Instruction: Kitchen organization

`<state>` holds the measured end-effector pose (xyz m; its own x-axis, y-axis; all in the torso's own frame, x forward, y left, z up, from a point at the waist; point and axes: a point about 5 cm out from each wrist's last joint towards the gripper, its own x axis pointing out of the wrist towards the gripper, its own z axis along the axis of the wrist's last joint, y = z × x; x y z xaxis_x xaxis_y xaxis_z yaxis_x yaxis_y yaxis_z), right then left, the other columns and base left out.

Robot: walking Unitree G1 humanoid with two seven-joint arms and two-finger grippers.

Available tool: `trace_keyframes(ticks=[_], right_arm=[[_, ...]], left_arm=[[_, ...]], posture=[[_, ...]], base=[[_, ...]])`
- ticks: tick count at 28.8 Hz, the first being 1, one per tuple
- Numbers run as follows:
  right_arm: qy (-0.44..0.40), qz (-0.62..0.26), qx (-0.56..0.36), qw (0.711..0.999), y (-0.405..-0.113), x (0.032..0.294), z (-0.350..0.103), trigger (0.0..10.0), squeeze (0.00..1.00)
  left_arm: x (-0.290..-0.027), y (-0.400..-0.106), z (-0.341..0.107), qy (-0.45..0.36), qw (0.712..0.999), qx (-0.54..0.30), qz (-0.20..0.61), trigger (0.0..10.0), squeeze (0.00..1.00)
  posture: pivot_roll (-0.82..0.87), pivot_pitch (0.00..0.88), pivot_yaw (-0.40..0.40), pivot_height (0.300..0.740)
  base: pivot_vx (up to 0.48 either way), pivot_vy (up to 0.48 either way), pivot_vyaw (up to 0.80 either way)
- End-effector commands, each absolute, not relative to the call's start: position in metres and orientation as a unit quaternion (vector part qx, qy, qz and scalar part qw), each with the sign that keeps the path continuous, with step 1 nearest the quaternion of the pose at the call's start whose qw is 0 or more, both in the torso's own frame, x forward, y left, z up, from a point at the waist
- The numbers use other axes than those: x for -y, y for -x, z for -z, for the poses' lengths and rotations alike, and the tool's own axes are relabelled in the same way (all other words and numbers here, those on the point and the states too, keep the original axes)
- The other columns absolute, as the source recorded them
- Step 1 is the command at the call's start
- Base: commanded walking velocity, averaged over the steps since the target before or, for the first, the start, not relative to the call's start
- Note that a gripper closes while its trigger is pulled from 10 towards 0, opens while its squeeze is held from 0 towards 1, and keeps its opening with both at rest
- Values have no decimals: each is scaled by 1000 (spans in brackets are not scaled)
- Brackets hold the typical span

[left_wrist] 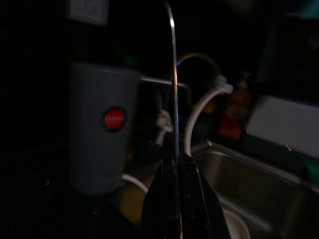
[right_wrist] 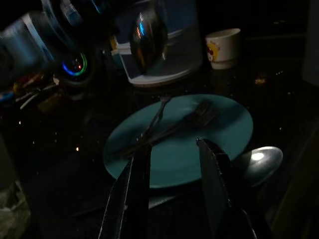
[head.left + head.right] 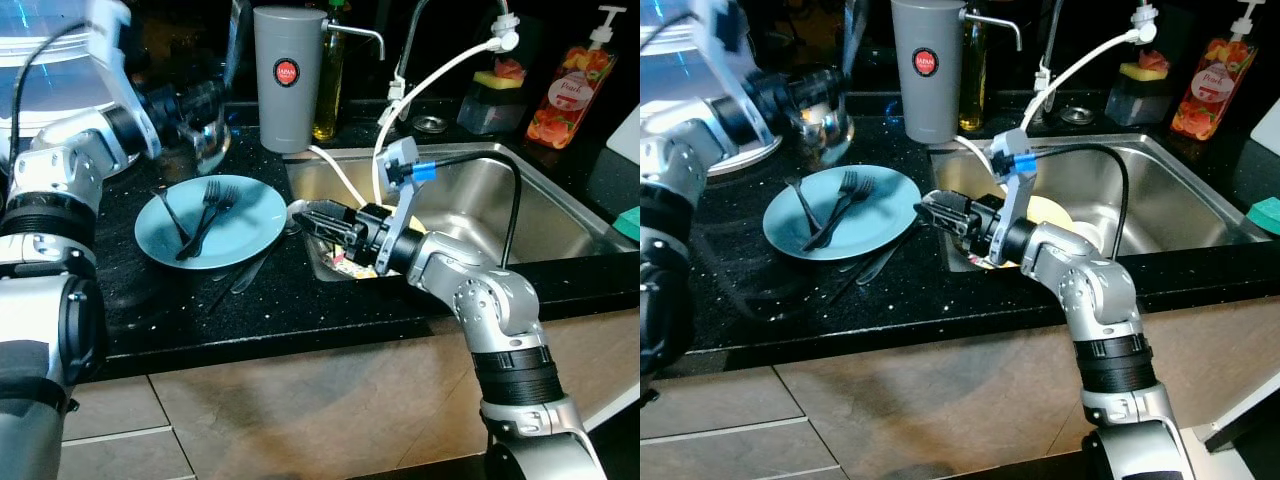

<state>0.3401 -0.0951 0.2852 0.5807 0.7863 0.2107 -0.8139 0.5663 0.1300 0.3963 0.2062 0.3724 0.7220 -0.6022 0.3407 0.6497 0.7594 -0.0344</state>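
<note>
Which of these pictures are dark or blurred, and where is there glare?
Left eye view: left tool blurred, bright glare at top left. Left wrist view: very dark; grey cup soft. Right wrist view: dim, but right tool and blue plate sharp, with a glint on the spoon.

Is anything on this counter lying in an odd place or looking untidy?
Yes. A spoon lies on the black counter beside the blue plate, while the forks rest on the plate; other cutlery pokes out under its rim.

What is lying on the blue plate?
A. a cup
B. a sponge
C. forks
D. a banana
C: dark forks lie across the blue plate on the black counter, with the right gripper open just beside its rim.
</note>
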Motion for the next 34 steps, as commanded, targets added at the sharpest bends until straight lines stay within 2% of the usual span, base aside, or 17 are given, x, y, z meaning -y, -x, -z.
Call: trace_keyframes(ticks=[1,2,3,8,11,15,16,26,34], right_arm=[[-123,-447,85,882,-340,93,-293,10000,0],[-135,-440,96,882,-339,91,-297,10000,875],[-150,-439,106,880,-338,89,-299,10000,1000],[-151,-454,118,870,-330,74,-302,10000,1000],[-133,-459,120,870,-328,64,-301,10000,1000],[-134,-429,128,884,-334,64,-303,10000,1000],[-136,-418,130,889,-336,65,-304,10000,0],[-178,-366,150,901,-345,74,-314,10000,0],[-171,-346,147,911,-348,74,-313,10000,0]], left_arm=[[-198,-401,-358,108,927,134,334,0,0],[-189,-401,-349,120,922,123,346,0,0],[-180,-400,-342,121,918,119,360,0,0],[-164,-396,-334,156,910,106,369,0,0],[-151,-386,-331,178,890,98,409,0,0],[-141,-371,-322,121,880,101,449,0,0],[-140,-366,-319,106,879,99,454,0,0],[-136,-346,-303,66,884,70,457,0,0],[-129,-332,-297,40,880,61,469,0,0]], posture=[[90,83,-8,740],[90,83,-8,740],[90,83,-8,740],[88,85,-2,740],[92,88,0,740],[92,88,0,740],[92,88,0,740],[94,82,-4,740],[91,67,-9,740]], base=[[0,0,0],[0,0,0],[0,0,0],[0,0,0],[0,0,0],[0,0,0],[0,0,0],[0,0,0],[0,0,0]])
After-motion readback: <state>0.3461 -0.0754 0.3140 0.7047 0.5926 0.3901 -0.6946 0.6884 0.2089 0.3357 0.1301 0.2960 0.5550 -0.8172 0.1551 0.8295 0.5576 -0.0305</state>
